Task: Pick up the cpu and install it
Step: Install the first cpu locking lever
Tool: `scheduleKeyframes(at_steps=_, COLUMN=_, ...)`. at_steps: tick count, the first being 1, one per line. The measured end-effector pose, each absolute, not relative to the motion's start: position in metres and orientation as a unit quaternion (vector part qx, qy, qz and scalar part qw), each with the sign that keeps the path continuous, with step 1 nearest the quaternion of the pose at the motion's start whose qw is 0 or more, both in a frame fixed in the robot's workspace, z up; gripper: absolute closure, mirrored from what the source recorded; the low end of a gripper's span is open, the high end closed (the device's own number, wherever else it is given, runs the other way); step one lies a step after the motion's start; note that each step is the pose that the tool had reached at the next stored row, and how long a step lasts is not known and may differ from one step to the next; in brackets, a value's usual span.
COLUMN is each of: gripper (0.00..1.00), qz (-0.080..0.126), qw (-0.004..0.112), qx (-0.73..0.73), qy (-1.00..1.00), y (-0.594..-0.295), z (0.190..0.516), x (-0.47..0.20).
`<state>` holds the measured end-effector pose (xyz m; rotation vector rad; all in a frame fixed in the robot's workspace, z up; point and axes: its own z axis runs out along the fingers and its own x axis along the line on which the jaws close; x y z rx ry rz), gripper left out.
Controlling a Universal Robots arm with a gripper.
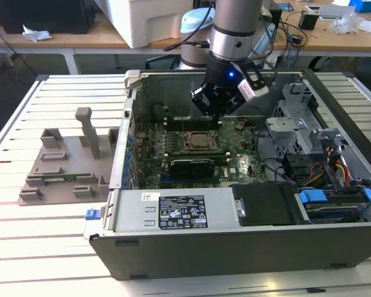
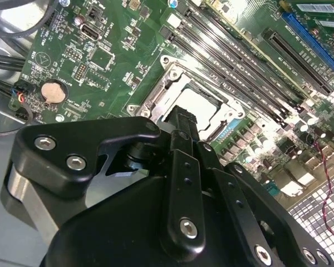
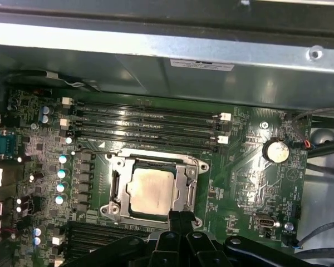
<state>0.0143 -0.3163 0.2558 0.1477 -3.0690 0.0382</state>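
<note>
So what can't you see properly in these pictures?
- First wrist view: the gripper hides part of the metal frame around the chip.
- Second wrist view: the gripper hides much of the chip.
- Exterior view: the chip is too small to tell whether it sits flat.

Matt silver metal cpu [image 3: 150, 191]; claw [image 3: 178, 218] perhaps black plastic.

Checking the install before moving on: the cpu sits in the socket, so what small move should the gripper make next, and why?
Probably a short lift straight up. The cpu lies flat inside the socket frame; the gripper hangs close over the frame's edge, so rising vertically should avoid nudging it.
</note>
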Motion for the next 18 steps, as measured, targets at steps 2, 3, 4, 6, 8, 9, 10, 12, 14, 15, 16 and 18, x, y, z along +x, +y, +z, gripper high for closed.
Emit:
scheduleKeyframes(at_steps=2, gripper=0.89, qz=0.012, qw=0.034, qx=0.048, qy=-0.998, y=-0.316, z=0.256, x=0.012)
scheduleKeyframes(at_steps=3, gripper=0.89, qz=0.012, qw=0.034, qx=0.048, qy=-0.998, y=-0.316, z=0.256, x=0.011)
scheduleKeyframes(at_steps=4, gripper=0.89, qz=0.012, qw=0.034, qx=0.048, qy=-0.998, y=-0.316, z=0.256, x=0.009)
scheduleKeyframes(at_steps=6, gripper=0.89, qz=0.012, qw=0.034, qx=0.048, qy=-0.998, y=-0.316, z=0.256, x=0.006)
scheduleKeyframes(at_steps=8, gripper=0.89, qz=0.012, qw=0.034, qx=0.048, qy=-0.998, y=-0.316, z=0.256, x=0.002)
scheduleKeyframes(at_steps=9, gripper=0.89, qz=0.012, qw=0.034, qx=0.048, qy=-0.998, y=-0.316, z=0.256, x=0.001)
scheduleKeyframes(at_steps=10, gripper=0.89, qz=0.013, qw=0.033, qx=0.048, qy=-0.998, y=-0.316, z=0.256, x=0.001)
scheduleKeyframes(at_steps=12, gripper=0.89, qz=0.013, qw=0.033, qx=0.048, qy=-0.998, y=-0.316, z=0.259, x=0.001)
scheduleKeyframes(at_steps=14, gripper=0.89, qz=0.014, qw=0.033, qx=0.048, qy=-0.998, y=-0.316, z=0.263, x=0.001)
scheduleKeyframes(at_steps=15, gripper=0.89, qz=0.014, qw=0.033, qx=0.048, qy=-0.998, y=-0.316, z=0.263, x=0.001)
scheduleKeyframes(at_steps=16, gripper=0.89, qz=0.014, qw=0.033, qx=0.048, qy=-0.998, y=-0.316, z=0.263, x=0.001)
scheduleKeyframes(at_steps=18, gripper=0.89, qz=0.014, qw=0.033, qx=0.048, qy=-0.998, y=-0.316, z=0.263, x=-0.002)
